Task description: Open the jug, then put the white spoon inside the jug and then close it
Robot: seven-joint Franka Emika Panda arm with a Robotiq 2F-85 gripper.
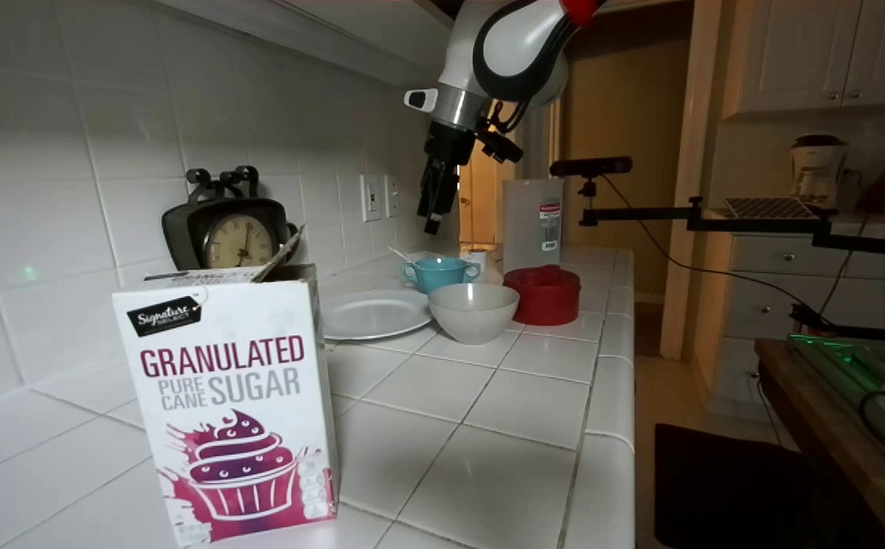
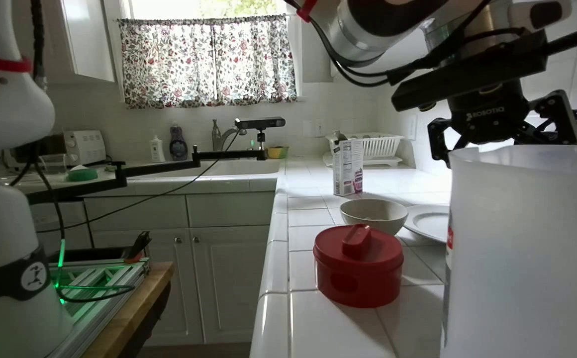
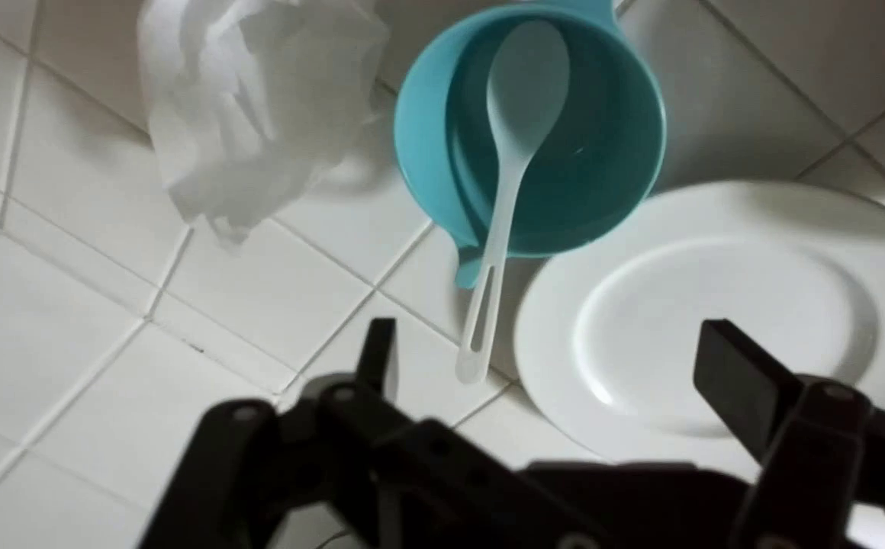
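My gripper (image 3: 548,347) hangs higher than the turquoise bowl (image 3: 423,137), jaws spread and empty. The white spoon (image 3: 510,179) rests head-first in that bowl, handle jutting past the rim, its long axis running toward my gap.

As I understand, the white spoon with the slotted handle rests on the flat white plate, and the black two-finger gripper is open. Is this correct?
Not quite: the white slotted-handle spoon rests in the round turquoise bowl, not on the flat white plate, as the wrist view shows. The black two-finger gripper is indeed open.
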